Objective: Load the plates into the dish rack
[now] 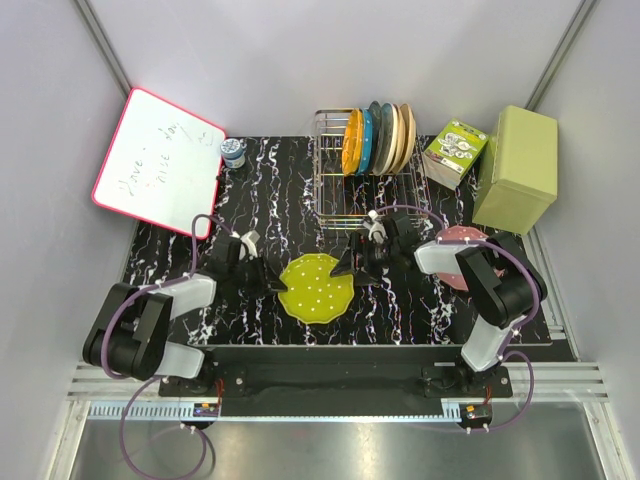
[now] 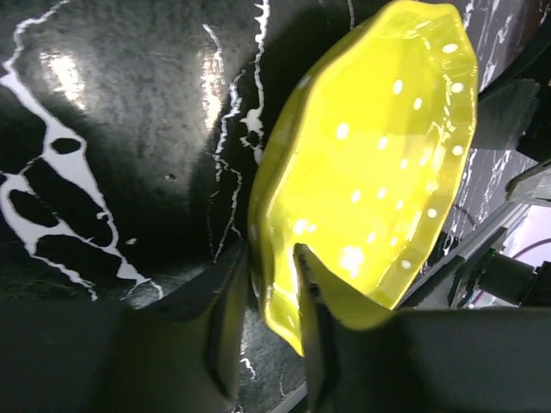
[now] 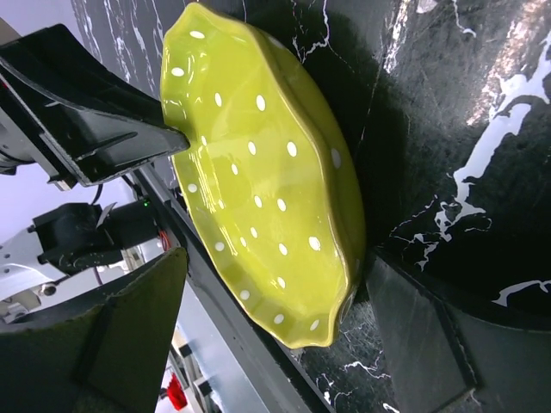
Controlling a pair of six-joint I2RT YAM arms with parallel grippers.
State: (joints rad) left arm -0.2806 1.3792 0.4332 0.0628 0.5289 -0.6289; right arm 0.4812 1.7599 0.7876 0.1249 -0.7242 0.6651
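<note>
Black fingers point(image 2: 225, 331) of the left gripper point(image 2: 271, 254) fill the bottom of its wrist view. They are pressed onto the left rim of the yellow-green plate point(image 2: 370, 172), one against the underside and one against the dotted upper face, with the rim filling the gap between them. From above, this plate sits near the middle of the black marbled table point(image 1: 250, 200), between the two grippers. In both wrist views it is tilted rather than flat.

On the plate's right rim, the right gripper point(image 3: 275, 258) has its fingers point(image 3: 129, 335) spread wide. The scalloped edge lies in the gap between them. One finger is just beside the underside of the rim, and the other stands well off the upper face.

Further right, the pink plate point(image 1: 462, 236) lies on the table, partly hidden under the right arm.

Along the far side, from left to right, a whiteboard point(image 1: 155, 160) leans at the table's corner. The dish rack point(image 1: 340, 200) holds the orange plate point(image 1: 351, 142) and blue plate point(image 1: 366, 140) upright in its slots, with darker and paler plates beside them. An olive-green box point(image 1: 515, 168) stands at the far right.
</note>
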